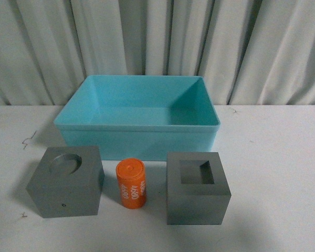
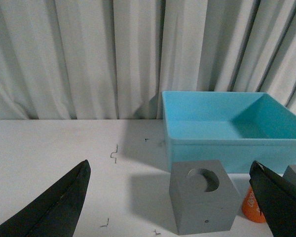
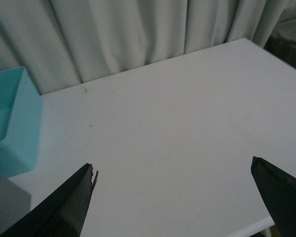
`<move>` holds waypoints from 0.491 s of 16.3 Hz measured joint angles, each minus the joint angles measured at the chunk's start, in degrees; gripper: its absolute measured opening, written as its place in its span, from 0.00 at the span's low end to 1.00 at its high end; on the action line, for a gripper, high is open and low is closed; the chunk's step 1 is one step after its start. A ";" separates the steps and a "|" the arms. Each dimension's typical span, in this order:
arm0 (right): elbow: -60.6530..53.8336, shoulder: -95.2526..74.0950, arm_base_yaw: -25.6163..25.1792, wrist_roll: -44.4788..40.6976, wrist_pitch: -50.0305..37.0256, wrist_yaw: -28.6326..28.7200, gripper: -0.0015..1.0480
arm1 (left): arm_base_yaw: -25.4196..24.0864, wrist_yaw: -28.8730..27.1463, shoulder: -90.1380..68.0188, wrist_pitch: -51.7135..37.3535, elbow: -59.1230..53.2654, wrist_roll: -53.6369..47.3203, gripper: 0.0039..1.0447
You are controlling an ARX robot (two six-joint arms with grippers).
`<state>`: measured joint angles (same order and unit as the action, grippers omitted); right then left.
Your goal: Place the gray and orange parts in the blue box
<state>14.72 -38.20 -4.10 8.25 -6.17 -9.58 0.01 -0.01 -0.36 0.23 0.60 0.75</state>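
Three parts stood in a row on the white surface (image 1: 273, 157) just in front of the blue box (image 1: 136, 127), none of them inside it. Before the box's near-left corner sat the gray cube with a round recess (image 1: 65, 184) in its top, turned slightly so that one edge faced the camera. Before the box's near-right part sat the gray cube with a square recess (image 1: 198, 197), its faces roughly parallel to the box's front wall. Between the two cubes, apart from both and close to the middle of the box's front wall, the orange cylinder (image 1: 132, 185) stood upright, with white characters printed along its side. The box itself lay with its long side toward the robot, its far wall near a pale pleated curtain (image 1: 157, 37). A few small dark marks (image 1: 29, 139) showed on the surface off the box's left end. The left pincer (image 2: 170, 164) was spread wide and gripped nothing, hanging on the near side of the box and facing the round-recess cube. The right pincer (image 3: 172, 164) was likewise spread wide and gripping nothing, over bare surface beyond the box's right end.
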 joint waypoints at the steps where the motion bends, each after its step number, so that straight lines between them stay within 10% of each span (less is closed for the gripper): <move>1: 0.17 -0.66 -1.70 0.77 0.44 4.79 0.94 | 0.02 -0.02 0.00 -0.04 0.00 0.00 0.94; 8: 13.57 -39.21 8.09 1.62 -18.99 17.46 0.94 | 0.00 -0.02 0.00 -0.02 0.00 0.00 0.94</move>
<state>28.29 -77.41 3.99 9.87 -25.17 7.88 0.01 -0.03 -0.36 0.21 0.60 0.75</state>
